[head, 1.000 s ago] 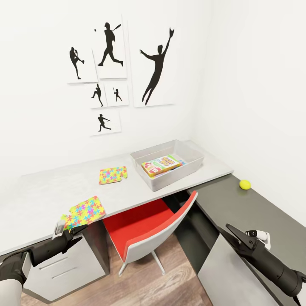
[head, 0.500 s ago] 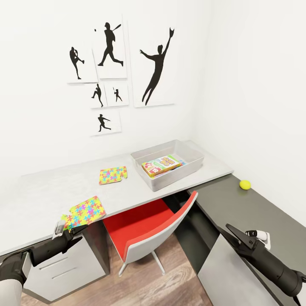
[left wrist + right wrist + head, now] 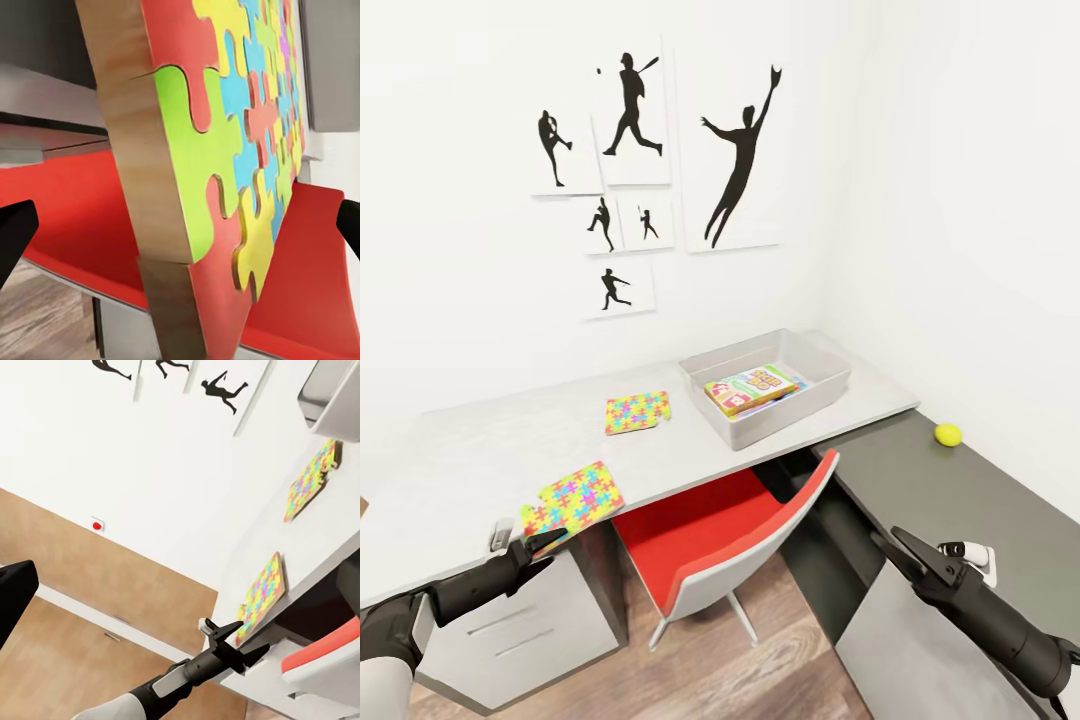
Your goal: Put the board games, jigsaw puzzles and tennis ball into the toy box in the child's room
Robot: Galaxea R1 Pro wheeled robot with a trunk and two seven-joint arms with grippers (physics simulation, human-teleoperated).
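At the front edge of the table (image 3: 460,450), the left gripper (image 3: 545,545) hangs with its jaws spread on either side of the near puzzle (image 3: 572,498), which juts over that edge; the fingers do not yet appear to bear on it. The likely slip from here: closing on so thin a board at its overhanging corner could tip or nudge it off the edge onto the red chair (image 3: 710,545) below. The second puzzle (image 3: 637,411) lies mid-table, just beside the toy box (image 3: 745,432), which sits at the table's far right end and already holds a game box (image 3: 750,388). The tennis ball (image 3: 948,434) rests on the lower dark shelf near the wall, well apart from the right gripper (image 3: 900,548), which is empty with its jaws parted. Against the earlier frames, the whole scene has shifted rightward and slightly down, a camera move; the grippers sit much where they were.
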